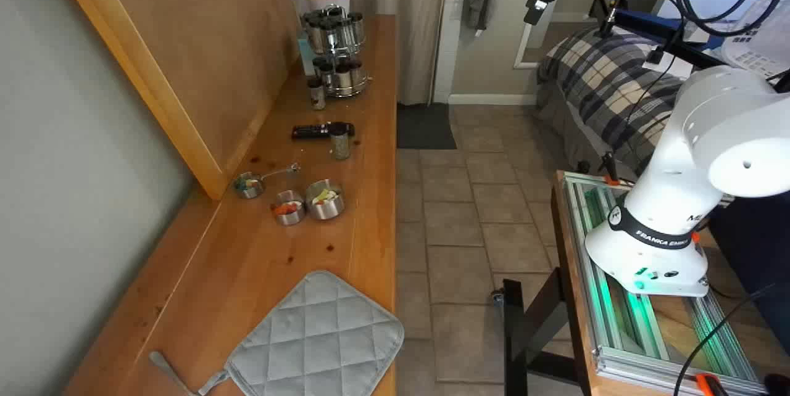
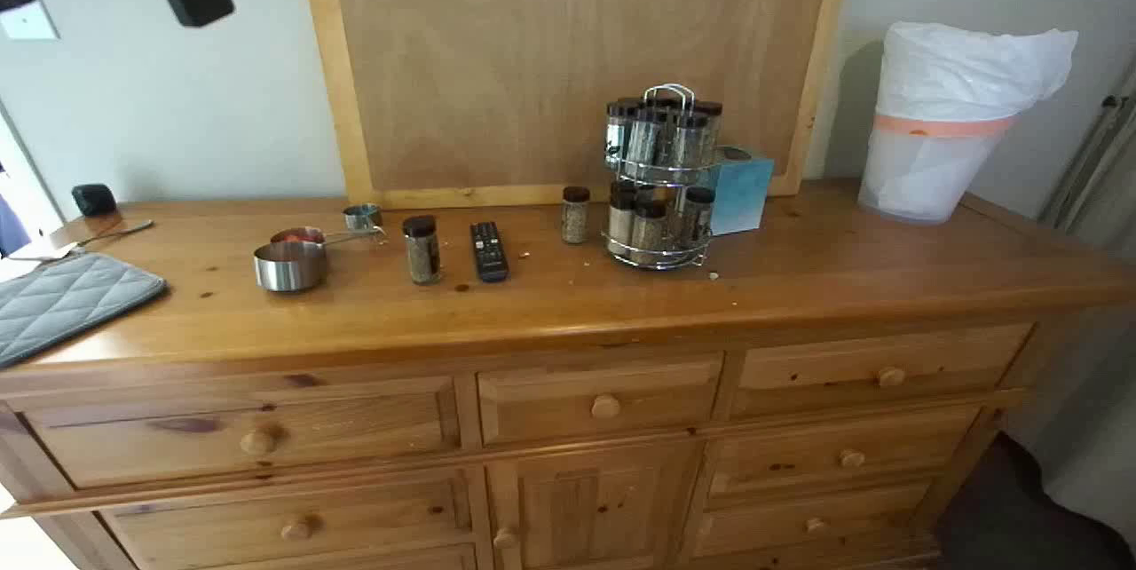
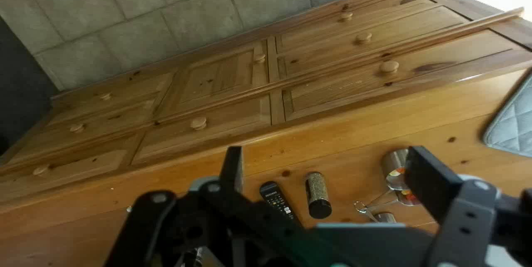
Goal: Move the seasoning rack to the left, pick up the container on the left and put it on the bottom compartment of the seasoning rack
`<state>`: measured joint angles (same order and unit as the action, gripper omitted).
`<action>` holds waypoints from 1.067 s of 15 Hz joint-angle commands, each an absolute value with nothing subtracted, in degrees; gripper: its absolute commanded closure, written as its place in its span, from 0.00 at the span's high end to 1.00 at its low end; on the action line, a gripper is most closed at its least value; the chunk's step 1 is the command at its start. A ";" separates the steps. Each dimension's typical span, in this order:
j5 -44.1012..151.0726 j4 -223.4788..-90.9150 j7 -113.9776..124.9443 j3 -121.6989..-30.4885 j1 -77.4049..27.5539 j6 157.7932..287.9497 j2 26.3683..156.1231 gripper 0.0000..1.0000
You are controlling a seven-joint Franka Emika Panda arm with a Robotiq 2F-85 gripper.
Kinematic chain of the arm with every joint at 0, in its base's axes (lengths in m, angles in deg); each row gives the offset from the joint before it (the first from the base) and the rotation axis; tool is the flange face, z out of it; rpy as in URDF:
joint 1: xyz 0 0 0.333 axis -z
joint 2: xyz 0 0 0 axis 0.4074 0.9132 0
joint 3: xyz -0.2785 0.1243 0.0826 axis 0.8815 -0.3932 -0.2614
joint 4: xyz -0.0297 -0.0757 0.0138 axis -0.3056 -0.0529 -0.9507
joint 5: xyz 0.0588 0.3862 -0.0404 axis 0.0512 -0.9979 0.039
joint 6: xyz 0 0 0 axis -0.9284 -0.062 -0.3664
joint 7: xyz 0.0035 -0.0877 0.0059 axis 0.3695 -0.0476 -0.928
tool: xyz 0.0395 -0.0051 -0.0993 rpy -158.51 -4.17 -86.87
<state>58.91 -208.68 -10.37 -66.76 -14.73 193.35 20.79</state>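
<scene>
The seasoning rack (image 2: 658, 170), a two-tier chrome wire stand of dark-lidded jars, stands upright on the wooden dresser top in both exterior views. Several jars sit in its bottom compartment (image 2: 657, 261). Left of it are two loose spice jars. The farther one, the container on the left (image 2: 422, 250), stands upright left of the remote; the other jar (image 2: 575, 215) is close beside the rack. In the wrist view my gripper (image 3: 325, 154) is wide open, nothing between its fingers. The container (image 3: 318, 195) shows on the dresser beyond the gap. The gripper hides most of the rack there.
A black remote (image 2: 489, 252) lies between the loose jars. Metal measuring cups (image 2: 291, 265) with food bits and a grey oven mitt (image 2: 71, 304) are farther left. A blue box (image 2: 741, 193) stands behind the rack, a white bin (image 2: 923, 162) at right, a wooden board (image 2: 568, 64) behind.
</scene>
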 commanded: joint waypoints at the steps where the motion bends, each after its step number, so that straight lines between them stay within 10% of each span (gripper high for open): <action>1: 59.02 -208.49 -10.22 -66.65 -14.97 193.15 20.83 1.00; 16: 57.66 -208.54 -10.80 -67.68 -18.67 195.14 26.17 1.00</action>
<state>58.77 -208.72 -10.38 -67.02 -16.39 193.44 21.97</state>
